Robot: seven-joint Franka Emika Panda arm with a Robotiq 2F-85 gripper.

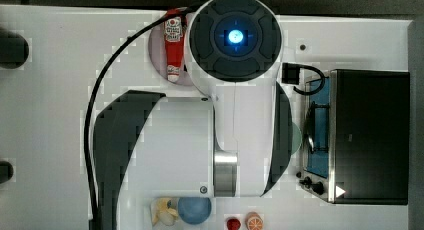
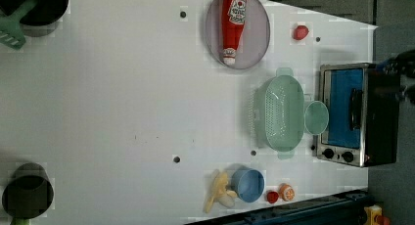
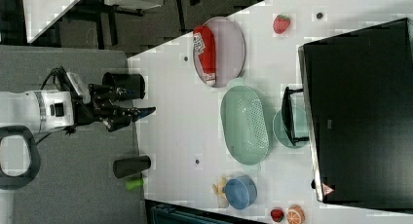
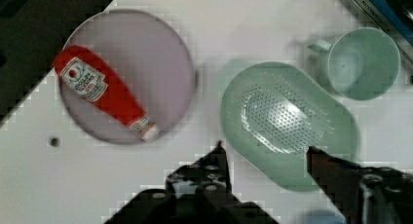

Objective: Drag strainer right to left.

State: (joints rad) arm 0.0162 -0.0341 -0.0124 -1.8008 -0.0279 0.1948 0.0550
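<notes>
The strainer [image 2: 280,112] is a pale green oval colander with a grid of small holes. It lies on the white table beside the toaster oven, and is also seen in the right view [image 3: 245,125] and the wrist view [image 4: 287,119]. My gripper [image 4: 265,151] is open, with its two dark fingers spread and nothing between them. It hangs well clear of the strainer, which shows beyond the fingertips. In the right view the gripper [image 3: 145,111] is far off to the right view's left. In the top view my arm covers the strainer.
A green mug [image 2: 316,117] stands between the strainer and the toaster oven [image 2: 352,115]. A grey plate [image 2: 257,34] holds a red ketchup bottle [image 2: 233,27]. A blue bowl [image 2: 248,184], a banana [image 2: 215,191] and small toy fruits lie near the table edge. A black cup [image 2: 27,193] stands farther off.
</notes>
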